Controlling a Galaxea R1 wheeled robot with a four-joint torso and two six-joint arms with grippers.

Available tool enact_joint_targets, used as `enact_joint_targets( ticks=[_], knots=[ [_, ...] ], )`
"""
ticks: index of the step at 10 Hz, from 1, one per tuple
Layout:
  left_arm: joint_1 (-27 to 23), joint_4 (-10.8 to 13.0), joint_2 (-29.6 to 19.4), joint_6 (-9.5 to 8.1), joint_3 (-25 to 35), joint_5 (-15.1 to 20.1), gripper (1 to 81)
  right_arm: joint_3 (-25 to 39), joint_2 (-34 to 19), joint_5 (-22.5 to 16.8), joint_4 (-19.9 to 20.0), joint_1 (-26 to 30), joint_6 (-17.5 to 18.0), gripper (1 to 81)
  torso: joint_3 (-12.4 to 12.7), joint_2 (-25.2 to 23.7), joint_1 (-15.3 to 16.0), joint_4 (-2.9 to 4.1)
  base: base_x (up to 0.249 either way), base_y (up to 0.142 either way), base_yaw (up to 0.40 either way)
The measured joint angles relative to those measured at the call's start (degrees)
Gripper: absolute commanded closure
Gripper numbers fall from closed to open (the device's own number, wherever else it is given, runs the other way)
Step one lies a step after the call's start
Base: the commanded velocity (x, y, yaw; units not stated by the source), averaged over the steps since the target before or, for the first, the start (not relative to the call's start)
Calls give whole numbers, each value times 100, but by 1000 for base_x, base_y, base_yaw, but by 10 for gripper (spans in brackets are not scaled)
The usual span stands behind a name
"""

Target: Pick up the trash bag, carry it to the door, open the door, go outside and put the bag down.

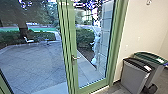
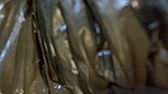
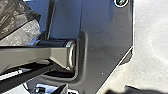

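Left wrist view: the trash bag (image 2: 135, 45) bunches close before the left gripper; cannot tell either gripper's state; a loose hold could drop it, the door handle (image 1: 76, 58) snag it

The trash bag (image 2: 135, 50) is thin, glossy plastic, crinkled into folds that catch bright glints in the left wrist view. At the centre of the head view, the green door frame (image 1: 72, 41) looks smooth around clear, glossy glass (image 1: 86, 67), and the door handle (image 1: 76, 58) is shiny metal. Lower left, the paving (image 1: 35, 62) is matt and stone-like. Lower right, the black-lidded bin (image 1: 132, 76) and green-lidded bin (image 1: 155, 67) look like smooth plastic. The upper-right wall (image 1: 142, 25) is matt.
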Motion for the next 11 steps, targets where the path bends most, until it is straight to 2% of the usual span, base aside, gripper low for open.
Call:
enact_joint_targets(
  ticks=[11],
  knots=[
    [-4, 2, 1, 0, 0, -50, 811, 5, 2, 5, 0, -1, 0, 10, 0, 0, 0, 0, 165, 0, 0]
  ],
)
